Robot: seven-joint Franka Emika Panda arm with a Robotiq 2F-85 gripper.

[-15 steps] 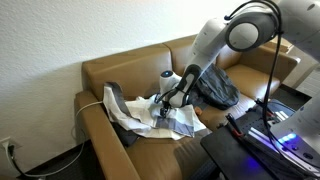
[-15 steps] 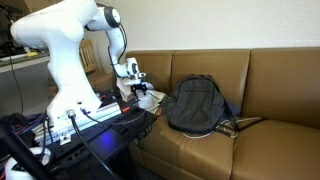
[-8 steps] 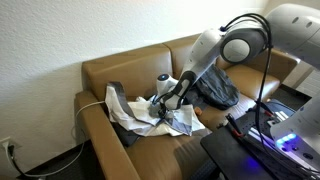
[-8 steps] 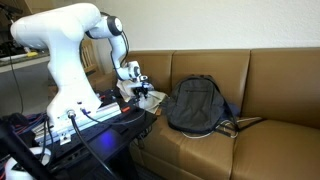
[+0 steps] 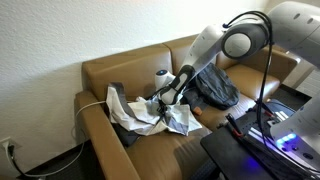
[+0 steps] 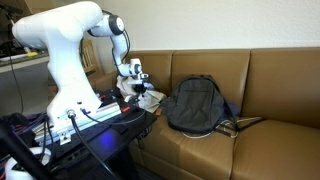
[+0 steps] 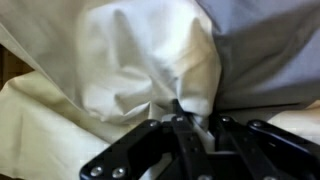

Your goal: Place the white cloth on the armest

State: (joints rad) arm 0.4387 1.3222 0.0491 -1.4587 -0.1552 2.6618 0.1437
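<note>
The white cloth (image 5: 160, 112) lies crumpled on the brown sofa seat, close to the armrest (image 5: 100, 125) at the sofa's end. My gripper (image 5: 162, 99) is down on the cloth, and a fold rises between its fingers. In the wrist view the jaws (image 7: 192, 122) are pinched together on a bunched ridge of white cloth (image 7: 140, 60) that fills most of the picture. Only a small patch of the cloth (image 6: 147, 99) shows beside the gripper (image 6: 138, 88) in an exterior view.
A dark grey backpack (image 6: 197, 104) lies on the seat cushion beside the cloth, also seen as the backpack (image 5: 215, 87). A dark flat object (image 5: 116, 100) leans by the armrest. A table with cables and electronics (image 6: 80, 125) stands in front of the sofa's seat.
The jaws have closed from wide open onto a fold of the cloth. The arm has shifted slightly and the cloth has bunched up at the fingers.
</note>
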